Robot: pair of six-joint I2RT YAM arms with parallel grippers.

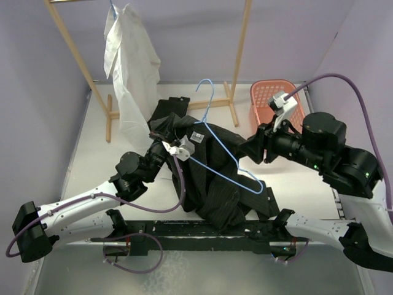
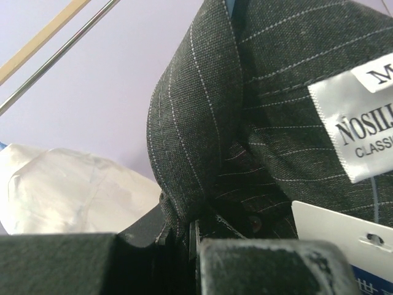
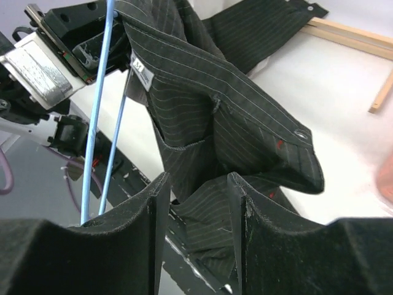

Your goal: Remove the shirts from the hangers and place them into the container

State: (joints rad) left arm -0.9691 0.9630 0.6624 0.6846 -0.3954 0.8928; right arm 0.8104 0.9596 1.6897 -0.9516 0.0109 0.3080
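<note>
One white shirt (image 1: 130, 67), one black shirt (image 1: 209, 178), two light-blue hangers (image 3: 96, 123) (the second only a hook (image 1: 112, 7) above the white one), one pink basket (image 1: 264, 98), one wooden rack (image 1: 241, 49).

white links (image 1: 80, 209), black joints (image 1: 322, 132), purple cables (image 1: 334, 75); black left hand (image 2: 195, 246), black right hand (image 3: 196, 196), scuffed fingers (image 2: 270, 264)

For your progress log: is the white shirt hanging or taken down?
Hanging: white shirt dangles from a blue hanger hook atop the wooden rack.

Likely a robotics lab cell: lilac partition walls (image 1: 184, 43) enclosing white table (image 1: 86, 157).
</note>
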